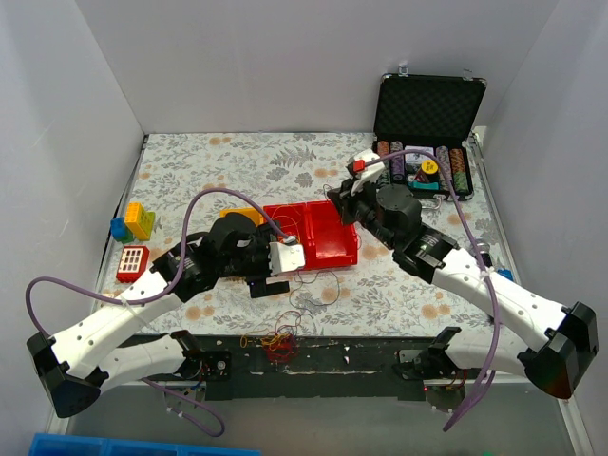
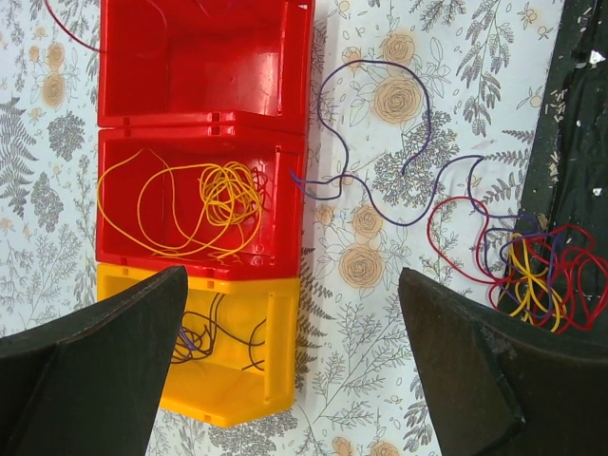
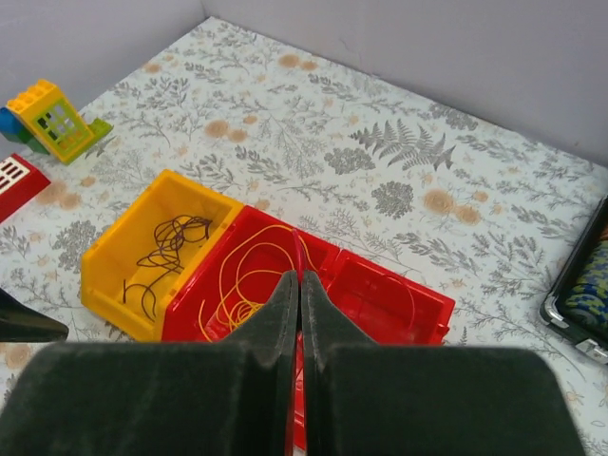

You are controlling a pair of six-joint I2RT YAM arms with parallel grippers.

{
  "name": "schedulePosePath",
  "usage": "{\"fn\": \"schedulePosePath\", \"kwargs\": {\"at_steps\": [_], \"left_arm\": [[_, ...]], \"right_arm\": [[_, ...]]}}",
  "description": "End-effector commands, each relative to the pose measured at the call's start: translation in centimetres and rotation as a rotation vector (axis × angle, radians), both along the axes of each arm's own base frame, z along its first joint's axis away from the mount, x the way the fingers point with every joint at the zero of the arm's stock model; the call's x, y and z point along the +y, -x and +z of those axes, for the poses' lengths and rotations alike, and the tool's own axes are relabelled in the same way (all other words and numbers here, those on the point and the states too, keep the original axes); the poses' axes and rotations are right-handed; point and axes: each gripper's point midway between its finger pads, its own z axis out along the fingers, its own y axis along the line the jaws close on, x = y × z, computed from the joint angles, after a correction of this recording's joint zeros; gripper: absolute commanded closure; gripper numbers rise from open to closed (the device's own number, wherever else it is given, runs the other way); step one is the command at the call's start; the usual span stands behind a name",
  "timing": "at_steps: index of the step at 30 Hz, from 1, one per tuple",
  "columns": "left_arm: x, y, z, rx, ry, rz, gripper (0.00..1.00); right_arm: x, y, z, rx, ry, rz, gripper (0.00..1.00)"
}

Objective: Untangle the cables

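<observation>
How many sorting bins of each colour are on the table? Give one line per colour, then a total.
Red bins: 2
Yellow bin: 1
Total: 3

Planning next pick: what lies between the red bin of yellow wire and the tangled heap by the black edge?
Left wrist view: a loose purple cable winds over the floral cloth from the red plastic bin to the tangled red-and-yellow heap.

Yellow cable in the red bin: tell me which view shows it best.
Left wrist: it looks straight down on the yellow cable, every loop clear. Right wrist's shut fingers hide part of it. Top external cannot resolve it.
</observation>
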Motion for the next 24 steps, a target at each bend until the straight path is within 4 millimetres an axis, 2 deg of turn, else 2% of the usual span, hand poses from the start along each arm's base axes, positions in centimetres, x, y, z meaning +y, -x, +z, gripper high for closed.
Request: {"fn": "schedulePosePath", "kwargs": {"at_steps": [1,12,18,21,24], "left_arm": [[0.1,-0.3,0.5,-0.020,0.016,0.000,0.06],[0.1,-0.5,0.8,-0.029,0.028,0.008,0.05],[0.5,-0.3,0.3,-0.026,0.021,0.014,0.05],[0.6,-0.4,0.2,-0.025,0.020,0.015,0.05],[0.5,-0.4,0.4,-0.029,0.025,0.015,0.05]], "right_arm": [[0.9,-0.3,-0.3,0.012,-0.021,0.016,0.99],[3.6,-4.8,-3.2,0.036,0.086,-0.034,0.99],[4.4,-7.2,-3.3,0.017,0.088,-0.086,0.99],[4.8,-7.7,-3.7,0.024,0.093,-0.094,0.99],[4.4,-7.5,-4.9,0.045,0.107,-0.104,0.99]]}}
